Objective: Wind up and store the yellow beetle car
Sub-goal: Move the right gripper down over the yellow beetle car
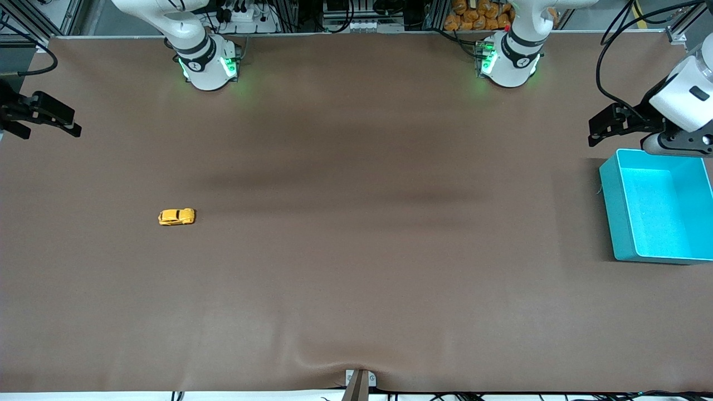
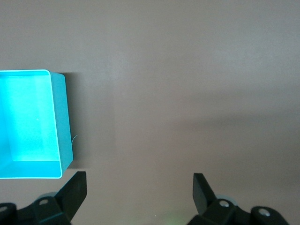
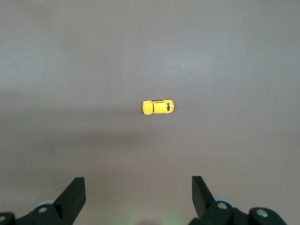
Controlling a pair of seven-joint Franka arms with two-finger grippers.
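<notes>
The yellow beetle car (image 1: 176,216) stands on its wheels on the brown table, toward the right arm's end. In the right wrist view the car (image 3: 158,107) lies well ahead of my right gripper (image 3: 138,183), which is open and empty. In the front view my right gripper (image 1: 69,123) hangs over the table's edge at the right arm's end, apart from the car. My left gripper (image 1: 595,132) is open and empty, raised beside the teal bin (image 1: 610,211). In the left wrist view the left gripper (image 2: 139,180) is open next to the bin's corner (image 2: 64,122).
The teal bin holds nothing and stands at the left arm's end of the table. The brown mat (image 1: 356,267) covers the table, with a small wrinkle at its edge nearest the front camera. Both arm bases stand along the table's edge farthest from the front camera.
</notes>
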